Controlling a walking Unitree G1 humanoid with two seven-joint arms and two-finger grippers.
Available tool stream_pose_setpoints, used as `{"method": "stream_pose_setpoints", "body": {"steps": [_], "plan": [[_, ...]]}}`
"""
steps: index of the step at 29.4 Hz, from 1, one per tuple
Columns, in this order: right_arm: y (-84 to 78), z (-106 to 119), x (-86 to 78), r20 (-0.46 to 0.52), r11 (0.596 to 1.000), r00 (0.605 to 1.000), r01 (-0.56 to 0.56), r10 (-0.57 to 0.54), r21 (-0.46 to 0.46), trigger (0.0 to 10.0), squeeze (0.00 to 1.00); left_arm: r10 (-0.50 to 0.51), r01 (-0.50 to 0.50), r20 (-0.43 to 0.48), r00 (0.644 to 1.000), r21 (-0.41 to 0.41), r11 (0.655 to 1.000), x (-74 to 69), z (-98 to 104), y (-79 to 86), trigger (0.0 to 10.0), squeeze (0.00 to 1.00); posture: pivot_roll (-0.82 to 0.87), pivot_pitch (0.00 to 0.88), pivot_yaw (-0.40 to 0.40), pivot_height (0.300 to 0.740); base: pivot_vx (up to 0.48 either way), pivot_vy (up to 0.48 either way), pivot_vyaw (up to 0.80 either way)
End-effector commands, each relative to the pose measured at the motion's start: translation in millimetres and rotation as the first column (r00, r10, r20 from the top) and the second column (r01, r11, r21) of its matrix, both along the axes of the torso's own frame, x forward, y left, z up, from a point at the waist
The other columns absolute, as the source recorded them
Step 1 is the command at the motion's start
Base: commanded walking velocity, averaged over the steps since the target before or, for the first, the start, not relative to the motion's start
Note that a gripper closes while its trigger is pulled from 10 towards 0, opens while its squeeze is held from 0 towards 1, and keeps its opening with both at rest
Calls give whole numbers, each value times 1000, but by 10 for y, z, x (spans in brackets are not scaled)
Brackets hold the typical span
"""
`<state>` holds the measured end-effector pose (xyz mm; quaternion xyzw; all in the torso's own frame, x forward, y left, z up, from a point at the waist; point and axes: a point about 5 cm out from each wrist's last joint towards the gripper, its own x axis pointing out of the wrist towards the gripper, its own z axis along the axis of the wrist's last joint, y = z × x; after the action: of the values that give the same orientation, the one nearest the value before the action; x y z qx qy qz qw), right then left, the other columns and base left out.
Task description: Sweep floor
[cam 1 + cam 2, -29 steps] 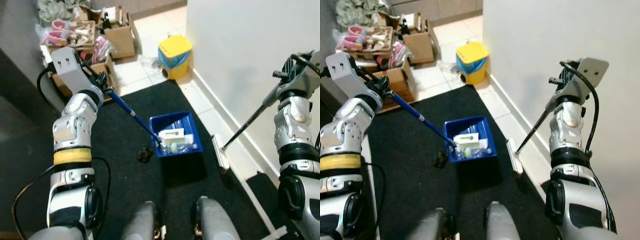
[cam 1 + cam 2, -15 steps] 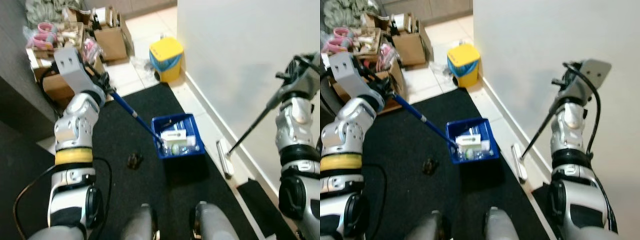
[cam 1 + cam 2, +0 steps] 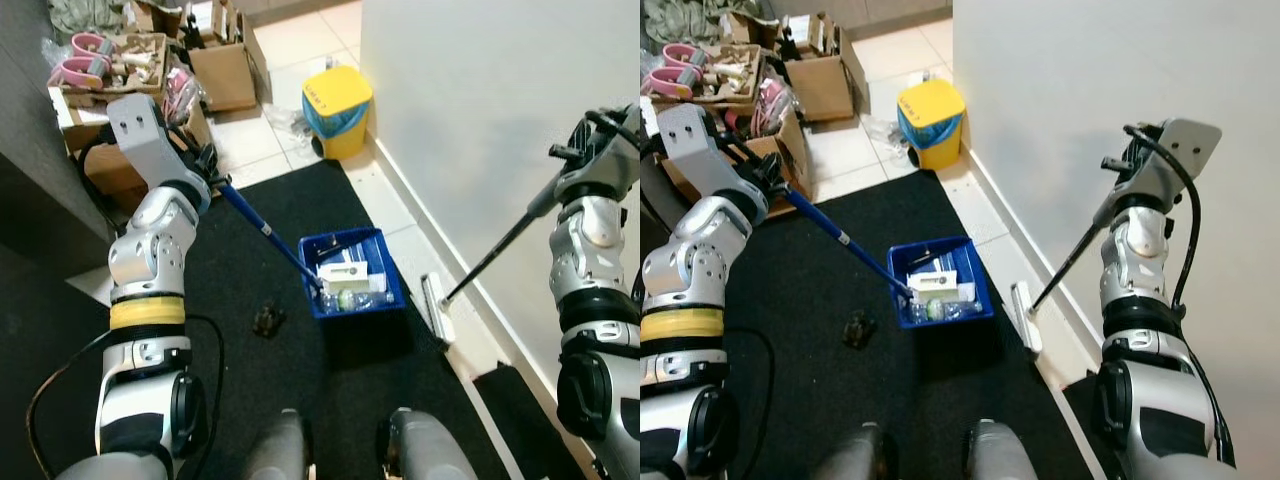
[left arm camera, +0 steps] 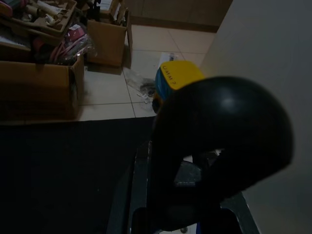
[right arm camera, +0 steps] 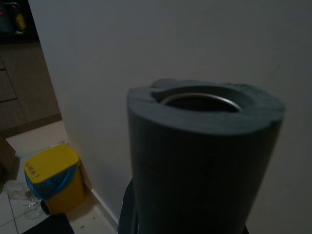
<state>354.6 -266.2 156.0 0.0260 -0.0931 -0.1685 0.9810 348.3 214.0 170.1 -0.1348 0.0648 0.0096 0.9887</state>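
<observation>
Debris clump (image 3: 267, 320) lies left of blue dustpan (image 3: 352, 272), whose handle the left gripper (image 3: 205, 165) grasps; right gripper (image 3: 590, 150) clenches broom (image 3: 436, 307) far right.

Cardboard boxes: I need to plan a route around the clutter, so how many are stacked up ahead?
3 can be told apart: an open box on the tiles, a tray box holding pink items, and an open box beside the black mat. More may be hidden behind.

Dark handwritten characters are seen on the lid of the yellow bin (image 4: 179, 77), near one corner, but cannot be read with certainty.
</observation>
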Motion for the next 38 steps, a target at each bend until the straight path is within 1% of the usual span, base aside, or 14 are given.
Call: {"method": "stream_pose_setpoints", "body": {"steps": [1,11,15,17,19,24,28,38], "plan": [[10,62,14,30,1000,1000,-3,3,-9,10000,0,2,-1,65,998,-13,1000,7,111,8,10000,0,-41,0,51,740,0,-322,0],[42,68,27,33,1000,999,-26,26,-10,10000,0,2,0,85,996,-29,1000,2,131,4,10000,0,-39,0,49,740,0,-32,0],[77,72,36,31,998,998,-52,53,-27,10000,0,2,1,83,997,-27,1000,-3,124,2,10000,0,-38,0,49,740,0,0,0],[119,85,44,39,996,996,-76,77,-37,10000,0,2,0,81,997,-26,1000,-5,118,-1,10000,0,-38,0,48,740,0,0,0],[142,95,52,37,995,995,-90,92,-52,10000,0,2,0,80,997,-26,1000,-6,117,-2,10000,0,-38,0,48,740,0,0,788],[143,100,61,42,995,995,-91,92,-31,10000,0,1,1,81,997,-22,1000,-8,117,-9,10000,0,-34,0,47,740,0,0,800],[119,101,60,45,997,996,-80,80,-11,10000,0,2,0,79,997,-19,1000,-9,117,-8,10000,0,-34,0,47,740,0,0,800],[76,96,48,40,998,998,-54,54,-8,10000,0,6,-5,57,998,-15,1000,-10,95,-16,10000,0,-35,0,48,740,0,0,800]]}}
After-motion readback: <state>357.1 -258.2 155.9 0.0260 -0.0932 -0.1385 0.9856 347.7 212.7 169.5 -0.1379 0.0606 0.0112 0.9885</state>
